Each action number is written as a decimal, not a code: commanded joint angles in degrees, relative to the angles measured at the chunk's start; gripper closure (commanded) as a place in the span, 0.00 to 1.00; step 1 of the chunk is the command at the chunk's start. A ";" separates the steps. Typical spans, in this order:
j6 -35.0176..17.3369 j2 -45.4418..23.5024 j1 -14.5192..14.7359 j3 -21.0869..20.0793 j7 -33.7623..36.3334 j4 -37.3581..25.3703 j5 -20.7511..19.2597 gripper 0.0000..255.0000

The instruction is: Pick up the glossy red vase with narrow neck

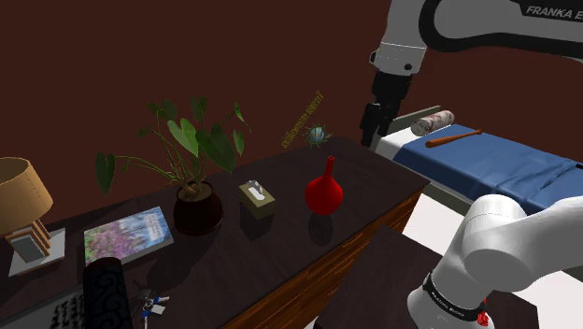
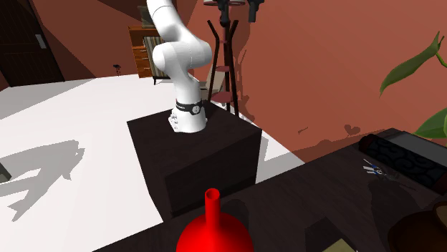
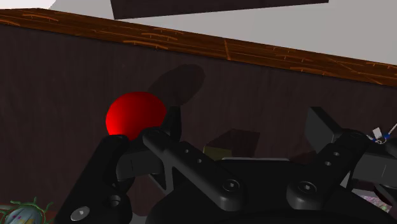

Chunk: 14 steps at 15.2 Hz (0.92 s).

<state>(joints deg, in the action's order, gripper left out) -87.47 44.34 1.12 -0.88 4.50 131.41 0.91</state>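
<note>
Shoulder view: the red vase (image 1: 323, 194) stands upright on the dark table (image 1: 280, 248) with its long axis vertical and its narrow neck pointing up. The gripper (image 1: 372, 126) hangs above it, well apart.

Second exterior view: the vase sits at the bottom edge, neck straight up.

Wrist view: the fingers (image 3: 111, 165) are spread wide, clasping nothing, with the vase's round body beside one.

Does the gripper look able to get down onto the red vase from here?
Probably yes: the red vase stands apart from the tissue box, and the open gripper hangs higher up with nothing between.
</note>
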 commanded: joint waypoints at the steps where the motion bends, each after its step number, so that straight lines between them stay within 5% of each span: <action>1: 0.00 0.00 0.00 0.00 0.00 0.00 0.00 0.00; 14: -19.19 -16.60 -2.89 10.58 -12.52 2.46 -5.17 0.00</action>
<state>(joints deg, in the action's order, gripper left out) -105.01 29.38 -1.63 8.96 -7.09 133.95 -4.07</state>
